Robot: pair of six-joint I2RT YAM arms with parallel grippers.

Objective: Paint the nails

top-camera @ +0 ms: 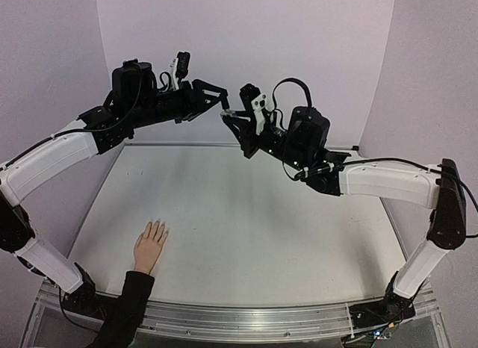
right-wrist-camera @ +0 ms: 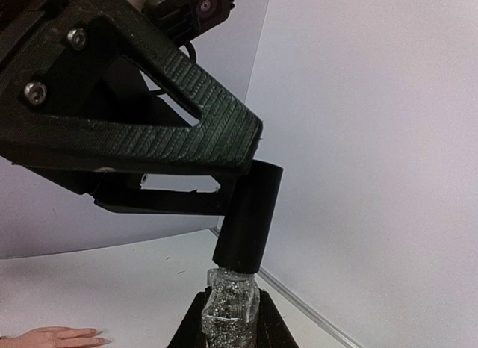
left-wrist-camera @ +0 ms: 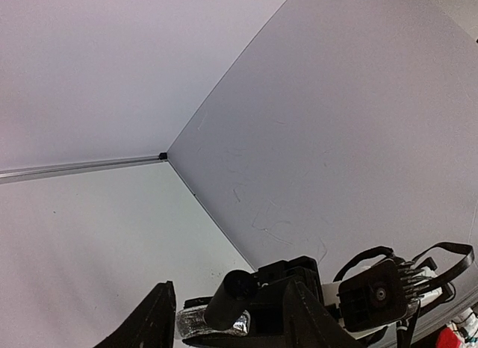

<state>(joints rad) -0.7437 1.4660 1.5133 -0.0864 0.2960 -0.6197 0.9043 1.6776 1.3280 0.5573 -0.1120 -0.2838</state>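
1. A plain white worktop [top-camera: 261, 213] is seen, closed in by pale lilac-white walls [top-camera: 246, 34] that meet in a corner at the back.
2. A pale peach mannequin-like hand [top-camera: 149, 247] with a black sleeve [top-camera: 127, 303] is laid flat, palm down, near the front left edge of the worktop, well apart from both grippers.
3. Its long axis runs from the near edge toward the back wall, tilted slightly to the right. The nails [top-camera: 155, 227] lie at the far ends of the spread fingers and are too small for detail to be made out.
4. The right gripper [right-wrist-camera: 231, 322] is raised above the far part of the worktop and is clamped on a small glitter-filled bottle [right-wrist-camera: 233, 299] topped by a tall black cylindrical cap [right-wrist-camera: 248, 213].
5. The left gripper [left-wrist-camera: 228, 307] is held partly open, with its fingers either side of the cap and a gap visible.
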